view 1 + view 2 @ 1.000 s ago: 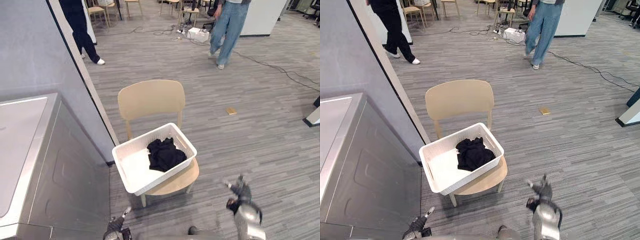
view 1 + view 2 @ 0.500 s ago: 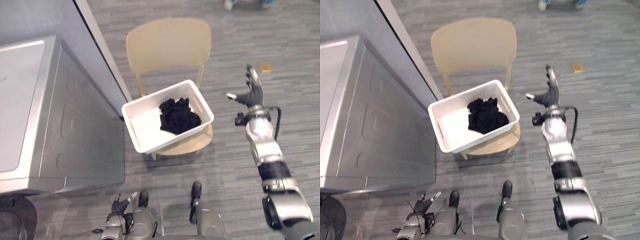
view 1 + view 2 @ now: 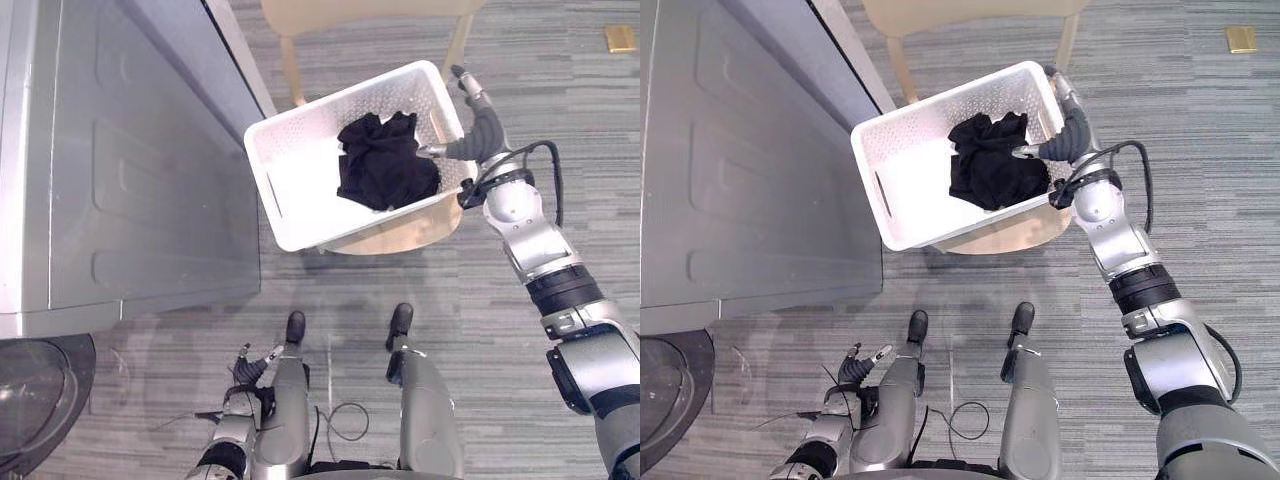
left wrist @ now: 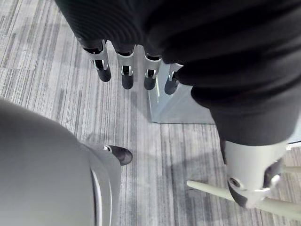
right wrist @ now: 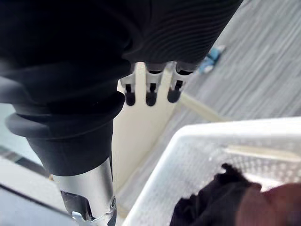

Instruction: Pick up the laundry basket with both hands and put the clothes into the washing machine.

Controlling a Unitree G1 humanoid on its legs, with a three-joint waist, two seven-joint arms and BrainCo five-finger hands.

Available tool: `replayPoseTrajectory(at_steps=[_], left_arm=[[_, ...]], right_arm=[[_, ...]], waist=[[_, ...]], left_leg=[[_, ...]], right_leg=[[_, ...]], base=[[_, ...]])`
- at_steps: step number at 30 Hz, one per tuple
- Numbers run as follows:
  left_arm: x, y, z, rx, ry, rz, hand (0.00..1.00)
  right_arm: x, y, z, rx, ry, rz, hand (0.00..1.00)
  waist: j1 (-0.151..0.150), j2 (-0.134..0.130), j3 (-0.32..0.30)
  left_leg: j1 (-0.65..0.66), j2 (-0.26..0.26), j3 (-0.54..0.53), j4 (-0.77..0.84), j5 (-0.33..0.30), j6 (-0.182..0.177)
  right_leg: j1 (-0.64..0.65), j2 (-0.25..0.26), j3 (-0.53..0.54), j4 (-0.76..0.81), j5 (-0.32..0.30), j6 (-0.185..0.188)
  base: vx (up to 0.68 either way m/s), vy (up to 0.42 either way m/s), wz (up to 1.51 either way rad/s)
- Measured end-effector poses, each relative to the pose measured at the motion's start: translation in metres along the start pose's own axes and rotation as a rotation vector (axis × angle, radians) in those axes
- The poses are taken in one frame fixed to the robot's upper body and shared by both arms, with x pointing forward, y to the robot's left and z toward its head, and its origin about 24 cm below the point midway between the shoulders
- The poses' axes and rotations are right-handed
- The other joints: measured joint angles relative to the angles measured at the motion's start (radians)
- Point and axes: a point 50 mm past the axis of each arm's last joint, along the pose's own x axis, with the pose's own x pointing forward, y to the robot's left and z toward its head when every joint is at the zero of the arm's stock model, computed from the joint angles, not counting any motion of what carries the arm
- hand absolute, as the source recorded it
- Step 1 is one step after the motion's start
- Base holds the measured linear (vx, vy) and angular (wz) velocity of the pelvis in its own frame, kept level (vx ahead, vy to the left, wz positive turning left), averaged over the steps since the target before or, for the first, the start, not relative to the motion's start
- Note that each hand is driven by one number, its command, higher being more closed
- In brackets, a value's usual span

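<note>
The white perforated laundry basket [image 3: 300,195] sits on the seat of a tan chair [image 3: 400,228] and holds a heap of black clothes [image 3: 385,165]. My right hand [image 3: 482,128] is at the basket's right end. It is open, with straight fingers running along the rim and the thumb pointing in over the clothes; I cannot tell if it touches. In the right wrist view its fingers [image 5: 150,94] point past the basket's rim [image 5: 211,129]. My left hand [image 3: 250,368] hangs low and open, well short of the basket, fingers [image 4: 124,77] straight over the floor.
The grey washing machine [image 3: 130,160] stands just left of the basket, with a dark round part [image 3: 30,400] at its near corner. The chair back [image 5: 141,127] rises behind the basket. A small tan thing [image 3: 620,38] lies on the floor far right.
The camera has tilted down towards the basket and floor. My right hand has moved left from open air to the basket's right end. The left hand stays low.
</note>
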Motion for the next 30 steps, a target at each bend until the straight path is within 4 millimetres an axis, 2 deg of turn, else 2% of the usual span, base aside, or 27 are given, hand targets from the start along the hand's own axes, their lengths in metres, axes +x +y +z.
replayPoseTrajectory(at_steps=[2, 7, 9, 13, 14, 21, 27, 30], left_arm=[[0.002, -0.001, 0.007, 0.0, -0.017, 0.013, 0.0], [0.005, -0.002, 0.018, 0.002, -0.048, 0.027, 0.0], [0.007, -0.003, 0.025, 0.004, -0.067, 0.028, 0.0], [0.008, -0.002, 0.032, 0.001, -0.091, 0.045, 0.0], [0.009, -0.002, 0.035, 0.0, -0.099, 0.044, 0.0], [0.009, -0.005, 0.045, -0.015, -0.124, 0.054, 0.0], [0.009, -0.006, 0.051, -0.043, -0.139, 0.067, 0.0], [0.008, -0.009, 0.054, -0.054, -0.149, 0.063, 0.0]], right_arm=[[0.002, 0.004, 0.004, -0.013, -0.016, 0.021, 0.0], [0.007, 0.015, 0.007, -0.067, -0.026, 0.077, 0.0], [0.012, 0.011, 0.001, -0.085, 0.007, 0.066, 0.0], [0.018, 0.008, -0.005, -0.111, 0.047, 0.058, 0.0], [0.017, 0.006, -0.01, -0.118, 0.071, 0.052, 0.0], [0.016, 0.003, -0.033, -0.141, 0.207, 0.027, 0.0], [0.014, 0.001, -0.05, -0.136, 0.31, -0.007, 0.0], [0.019, -0.006, -0.045, -0.127, 0.3, -0.035, 0.0]], waist=[[0.02, -0.005, 0.004], [0.029, -0.009, 0.006], [0.048, -0.016, 0.011], [0.061, -0.021, 0.015], [0.075, -0.022, 0.015], [0.101, -0.022, 0.016], [0.111, -0.022, 0.017], [0.115, -0.022, 0.017]], left_leg=[[-0.026, 0.0, -0.005, 0.017, -0.003, -0.004], [-0.082, 0.002, -0.036, 0.049, -0.006, -0.007], [-0.099, 0.003, -0.045, 0.06, -0.007, -0.009], [-0.134, 0.004, -0.065, 0.082, -0.01, -0.011], [-0.143, 0.004, -0.065, 0.085, -0.01, -0.011], [-0.192, 0.003, -0.094, 0.087, -0.007, -0.014], [-0.236, -0.001, -0.097, 0.085, -0.006, -0.015], [-0.257, -0.002, -0.096, 0.079, -0.001, -0.017]], right_leg=[[-0.016, 0.002, -0.001, 0.001, 0.001, -0.001], [-0.038, 0.007, -0.025, -0.001, 0.007, -0.01], [-0.045, 0.01, -0.031, -0.002, 0.01, -0.014], [-0.049, 0.016, -0.049, -0.021, 0.02, -0.017], [-0.056, 0.016, -0.05, -0.021, 0.021, -0.017], [-0.086, 0.015, -0.08, -0.021, 0.022, -0.019], [-0.131, 0.01, -0.083, -0.019, 0.022, -0.019], [-0.155, 0.008, -0.083, -0.017, 0.022, -0.019]], base=[[-0.01, 0.008, 0.05], [-0.01, -0.001, 0.12], [0.0, 0.0, 0.06], [-0.02, 0.002, 0.09], [0.0, 0.0, 0.0], [0.01, -0.011, 0.09], [0.01, -0.002, 0.0], [0.0, 0.0, 0.0]])
